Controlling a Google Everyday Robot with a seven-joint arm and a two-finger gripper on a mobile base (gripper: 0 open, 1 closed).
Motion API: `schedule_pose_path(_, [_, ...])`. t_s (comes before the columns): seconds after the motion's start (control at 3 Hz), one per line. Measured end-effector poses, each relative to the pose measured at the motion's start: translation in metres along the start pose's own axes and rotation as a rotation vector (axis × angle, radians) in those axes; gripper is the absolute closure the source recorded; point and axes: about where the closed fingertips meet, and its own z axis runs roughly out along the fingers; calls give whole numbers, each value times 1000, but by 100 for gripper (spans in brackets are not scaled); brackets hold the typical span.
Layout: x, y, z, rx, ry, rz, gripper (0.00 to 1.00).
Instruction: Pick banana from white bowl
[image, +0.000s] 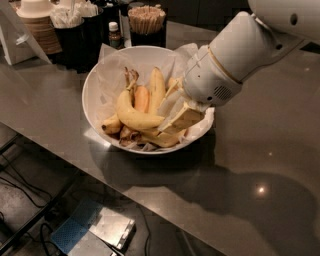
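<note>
The white bowl (95, 82), lined with crinkled white paper, sits on the grey counter and holds several yellow bananas. One curved banana (134, 116) lies on top across the middle, with others upright behind it. My gripper (166, 113) reaches down into the bowl's right side from the upper right. It is open. The lower finger (183, 120) rests just by the right end of the top banana, and the other finger stands higher, by the upright bananas. Nothing is lifted.
Behind the bowl stand dark cups of sticks (147, 22), a small bottle (115, 34) and stacked paper cups (37, 25). The counter's front edge runs diagonally below the bowl, with floor and cables (30, 200) beneath.
</note>
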Motion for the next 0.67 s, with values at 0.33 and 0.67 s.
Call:
schedule_pose_path(0.33, [-2, 0, -1, 5, 0, -4, 12])
schedule_pose_path(0.67, [-7, 0, -4, 22, 5, -13, 0])
